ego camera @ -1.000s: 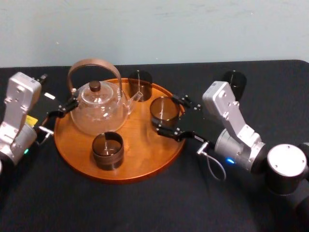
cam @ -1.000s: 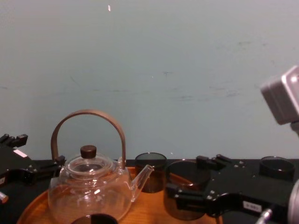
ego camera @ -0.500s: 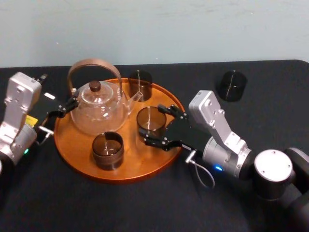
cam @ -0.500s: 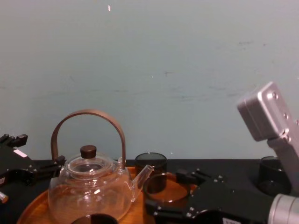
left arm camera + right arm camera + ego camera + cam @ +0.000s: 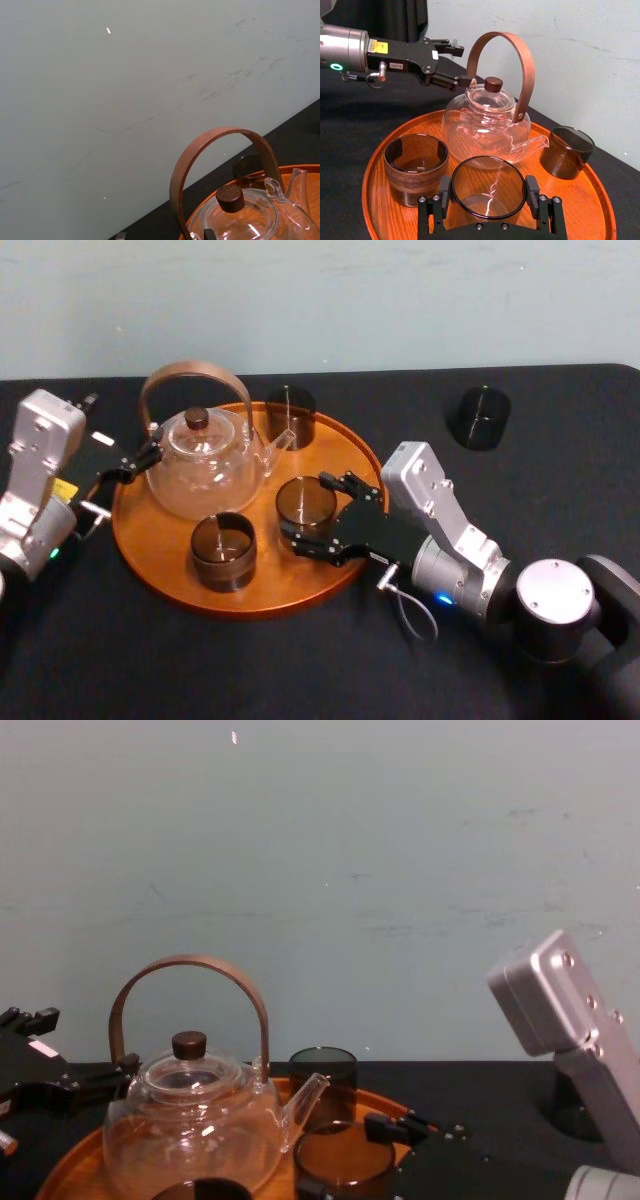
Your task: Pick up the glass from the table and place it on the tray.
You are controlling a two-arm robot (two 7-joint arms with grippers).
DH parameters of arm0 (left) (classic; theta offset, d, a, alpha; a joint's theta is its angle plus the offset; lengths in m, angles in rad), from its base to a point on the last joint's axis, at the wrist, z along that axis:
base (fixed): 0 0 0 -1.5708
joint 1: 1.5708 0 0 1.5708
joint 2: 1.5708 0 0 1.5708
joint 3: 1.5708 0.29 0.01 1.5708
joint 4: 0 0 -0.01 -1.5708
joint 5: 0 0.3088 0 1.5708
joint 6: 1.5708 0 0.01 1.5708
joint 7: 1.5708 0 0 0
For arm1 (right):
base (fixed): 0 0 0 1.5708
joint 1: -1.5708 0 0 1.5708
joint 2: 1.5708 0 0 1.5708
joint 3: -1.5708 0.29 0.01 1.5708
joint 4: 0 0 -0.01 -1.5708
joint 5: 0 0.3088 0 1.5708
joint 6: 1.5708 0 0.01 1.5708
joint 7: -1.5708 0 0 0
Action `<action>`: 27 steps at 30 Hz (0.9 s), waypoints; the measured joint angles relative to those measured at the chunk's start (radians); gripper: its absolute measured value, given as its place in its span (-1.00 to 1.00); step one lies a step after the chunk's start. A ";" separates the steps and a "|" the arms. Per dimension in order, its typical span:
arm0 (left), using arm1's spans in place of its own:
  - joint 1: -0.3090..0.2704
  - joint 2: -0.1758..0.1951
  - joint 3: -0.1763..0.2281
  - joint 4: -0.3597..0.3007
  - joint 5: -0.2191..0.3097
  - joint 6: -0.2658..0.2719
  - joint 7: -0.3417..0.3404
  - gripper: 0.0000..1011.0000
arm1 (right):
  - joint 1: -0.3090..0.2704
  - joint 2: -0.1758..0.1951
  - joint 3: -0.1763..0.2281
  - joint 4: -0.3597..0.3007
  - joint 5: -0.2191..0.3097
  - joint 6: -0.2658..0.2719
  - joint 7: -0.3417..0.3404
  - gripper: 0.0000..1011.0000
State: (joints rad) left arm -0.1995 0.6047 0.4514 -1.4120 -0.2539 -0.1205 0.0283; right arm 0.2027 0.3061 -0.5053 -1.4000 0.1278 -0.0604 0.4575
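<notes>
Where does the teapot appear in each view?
Head view: teapot on the tray's left rear.
Left wrist view: teapot close, under its arched handle.
Right wrist view: teapot behind the held glass.
Chest view: teapot lower left.
Shared landmark: dark glass by its spout.

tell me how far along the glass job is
Done: two glasses sit on the tray. In hand: the right gripper holds a third glass low over the tray. Left: releasing it; a fourth glass waits on the table. Left gripper idles beside the teapot.

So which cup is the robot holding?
The middle glass, clamped by the right gripper. The front glass, back glass and table glass stand free. The left gripper waits by the teapot.
</notes>
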 joint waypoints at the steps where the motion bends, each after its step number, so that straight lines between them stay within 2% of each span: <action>1: 0.000 0.000 0.000 0.000 0.000 0.000 0.000 1.00 | 0.000 0.000 -0.001 0.002 0.000 0.000 0.000 0.82; 27: 0.000 0.000 0.000 0.000 0.000 0.000 0.000 1.00 | 0.010 -0.011 -0.022 0.029 0.001 -0.004 0.009 0.82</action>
State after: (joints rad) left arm -0.1996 0.6047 0.4514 -1.4120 -0.2539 -0.1205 0.0283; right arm 0.2129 0.2948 -0.5275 -1.3711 0.1285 -0.0639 0.4669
